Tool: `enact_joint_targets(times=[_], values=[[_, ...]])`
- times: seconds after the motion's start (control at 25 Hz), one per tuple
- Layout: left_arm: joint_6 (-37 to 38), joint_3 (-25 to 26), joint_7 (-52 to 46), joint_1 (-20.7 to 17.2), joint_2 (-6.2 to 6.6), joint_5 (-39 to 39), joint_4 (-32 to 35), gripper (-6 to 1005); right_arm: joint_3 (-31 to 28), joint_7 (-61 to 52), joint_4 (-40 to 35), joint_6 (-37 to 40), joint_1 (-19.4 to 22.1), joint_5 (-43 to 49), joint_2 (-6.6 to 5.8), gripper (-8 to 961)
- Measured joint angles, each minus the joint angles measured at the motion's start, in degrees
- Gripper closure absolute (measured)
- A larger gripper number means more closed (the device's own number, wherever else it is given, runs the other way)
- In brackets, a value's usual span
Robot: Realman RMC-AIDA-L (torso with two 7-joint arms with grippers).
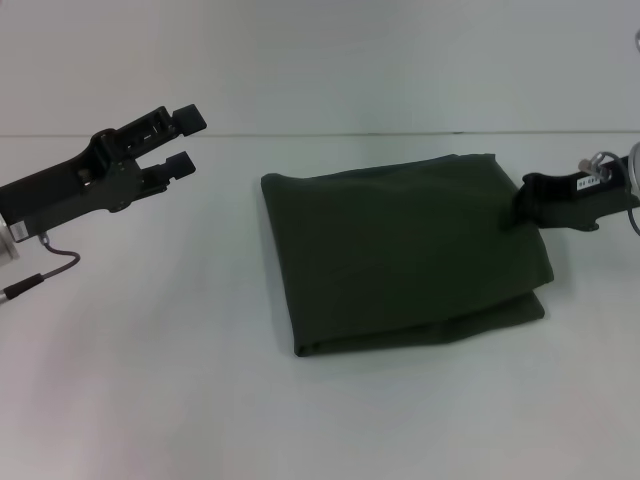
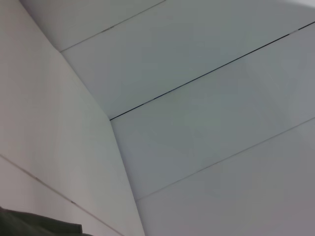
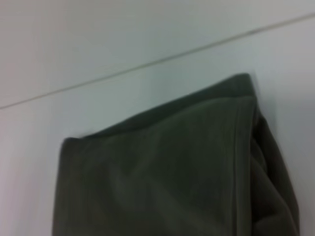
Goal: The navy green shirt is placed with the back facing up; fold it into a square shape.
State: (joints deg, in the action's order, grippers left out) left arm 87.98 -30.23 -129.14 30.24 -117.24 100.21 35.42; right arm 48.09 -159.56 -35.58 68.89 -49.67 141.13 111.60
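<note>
Your shirt (image 1: pixel 400 250) lies folded into a rough square on the bench (image 1: pixel 150 380). The right claw (image 1: pixel 522 212) touches its right edge, grip unclear. The left claw (image 1: pixel 185 140) hangs wide, well apart over bare bench.

The navy green shirt (image 1: pixel 400 250) lies folded in layers on the table (image 1: pixel 150 380), right of centre. The left gripper (image 1: pixel 185 140) hangs above the table, well apart to the shirt's left. The right gripper (image 1: pixel 520 208) sits at the shirt's right edge, touching the fabric.
</note>
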Motion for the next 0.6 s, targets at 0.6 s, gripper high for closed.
enact_joint_targets(times=[0.6], values=[[0.00,-0.10,0.15,-0.09,-0.59,-0.02,-0.30,53,-0.15,0.08,2.98,-3.34,0.14,1.95,-0.12,853]])
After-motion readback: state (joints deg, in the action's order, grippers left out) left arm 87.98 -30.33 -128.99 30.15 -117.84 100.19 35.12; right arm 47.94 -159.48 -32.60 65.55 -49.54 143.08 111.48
